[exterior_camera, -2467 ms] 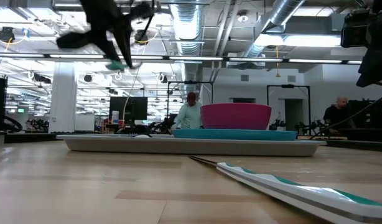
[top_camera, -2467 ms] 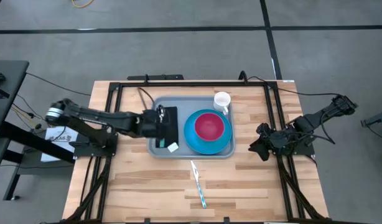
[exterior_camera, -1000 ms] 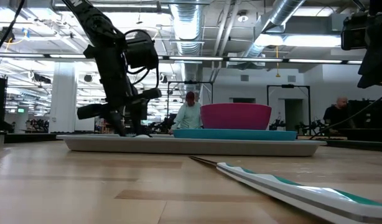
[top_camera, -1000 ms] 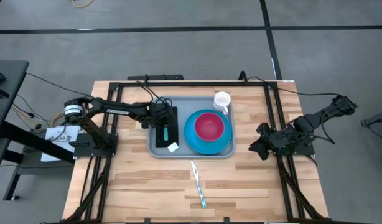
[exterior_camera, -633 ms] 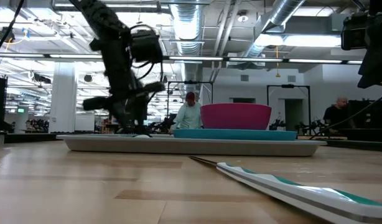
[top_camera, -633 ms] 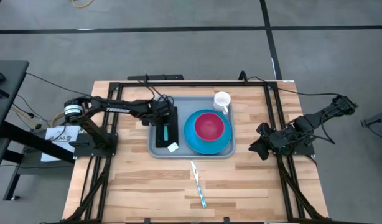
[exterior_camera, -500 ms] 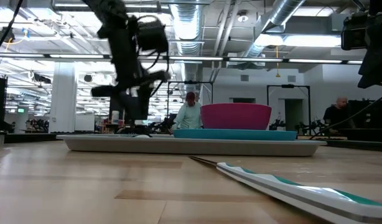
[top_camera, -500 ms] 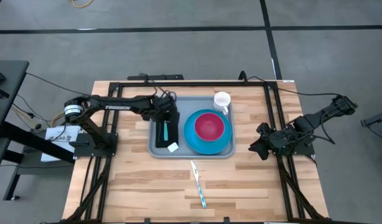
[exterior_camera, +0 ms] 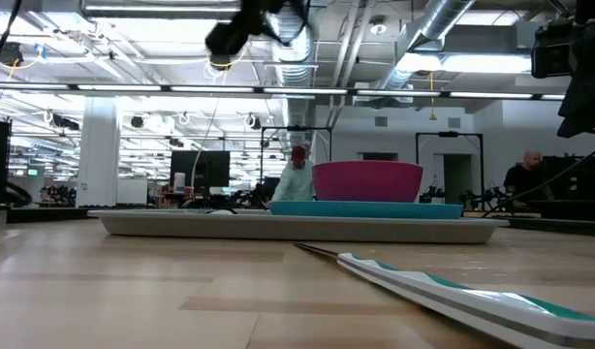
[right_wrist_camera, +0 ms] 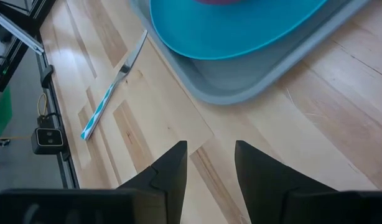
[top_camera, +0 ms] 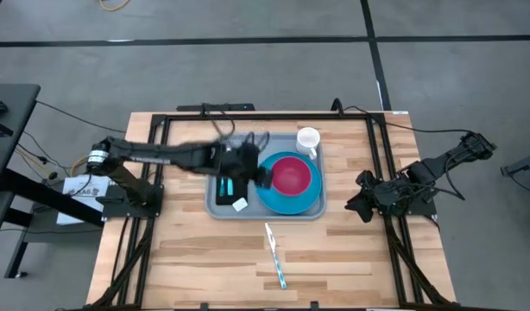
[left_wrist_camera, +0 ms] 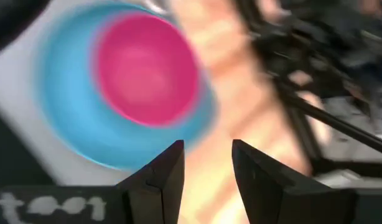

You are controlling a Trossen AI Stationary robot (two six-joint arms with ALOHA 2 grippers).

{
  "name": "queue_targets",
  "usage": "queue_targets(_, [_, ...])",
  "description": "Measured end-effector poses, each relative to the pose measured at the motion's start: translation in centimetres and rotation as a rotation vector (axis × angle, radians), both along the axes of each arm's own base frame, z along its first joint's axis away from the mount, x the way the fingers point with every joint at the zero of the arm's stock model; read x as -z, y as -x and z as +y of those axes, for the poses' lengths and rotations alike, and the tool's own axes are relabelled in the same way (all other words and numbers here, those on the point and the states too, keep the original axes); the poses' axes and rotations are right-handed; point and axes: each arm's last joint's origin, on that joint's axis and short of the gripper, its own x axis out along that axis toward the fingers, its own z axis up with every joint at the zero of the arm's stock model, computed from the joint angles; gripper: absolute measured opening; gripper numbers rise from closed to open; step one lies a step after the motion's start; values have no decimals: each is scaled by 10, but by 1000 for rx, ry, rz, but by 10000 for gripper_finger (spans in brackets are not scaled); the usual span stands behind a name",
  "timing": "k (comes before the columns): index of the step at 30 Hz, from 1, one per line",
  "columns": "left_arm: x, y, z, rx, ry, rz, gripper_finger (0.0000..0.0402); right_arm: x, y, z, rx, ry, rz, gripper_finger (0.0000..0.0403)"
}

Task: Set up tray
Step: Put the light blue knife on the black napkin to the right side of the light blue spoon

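- Dark fingers of the left pincer stand a little apart with nothing between them; in the high view this pincer hangs over the tray, at the plate's left edge.
- Seen from table height, the left pincer is raised well above the tray, up near the top of the picture.
- Its arm reaches in from the tray's left side, across the black napkin, which lies flat in the tray's left part with two teal-handled utensils on it.
- A small white scrap lies in the tray near its front rim, just beside the napkin.
- The tray, grey-blue with a raised rim, sits flat on the wooden table, near the table's middle and toward its back.
- Inside the tray's right part is a round blue plate, and a pink bowl stands on that plate.
- A white cup stands in the tray's back right corner, just beside the plate.
- In front of the tray, on bare wood and apart from it, lies a knife with a teal-and-white striped handle.
- The right pincer hangs still above the table's right side, well apart from the tray; its fingers are parted and hold nothing.
- From the right wrist view, the tray's rim, the plate's edge and the knife all show beyond those fingers.
- Behind the tray in the low view, people stand in the room beyond the table.
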Motion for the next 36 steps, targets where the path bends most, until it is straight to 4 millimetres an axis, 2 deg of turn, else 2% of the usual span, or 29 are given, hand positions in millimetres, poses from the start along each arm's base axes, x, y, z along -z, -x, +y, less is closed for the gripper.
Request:
queue_targets(4, [-5, 2, -53, 1, 39, -81, 121, 0, 0, 0, 1, -1, 0, 127])
queue_targets(10, [7, 9, -116, -103, 88, -129, 121, 0, 0, 0, 43, -40, 8, 127])
queue_targets(12, [21, 6, -133, -124, 103, -116, 121, 0, 0, 0, 59, -56, 10, 127])
queue_targets(17, [61, -17, -167, -75, 209, -100, 121, 0, 0, 0, 93, -89, 19, 127])
queue_targets(21, [94, -34, -184, -34, 292, -55, 121, 0, 0, 0, 108, -112, 21, 127])
queue_targets(25, [112, -44, -194, -40, 348, 3, 121, 0, 0, 1, 101, -116, 24, 127])
queue_targets(29, [118, -51, -200, -102, 383, 65, 121, 1, 1, 1, 89, -104, 30, 127])
queue_targets(36, [112, -57, -195, -269, 403, 168, 121, 1, 2, 0, 53, -74, 38, 127])
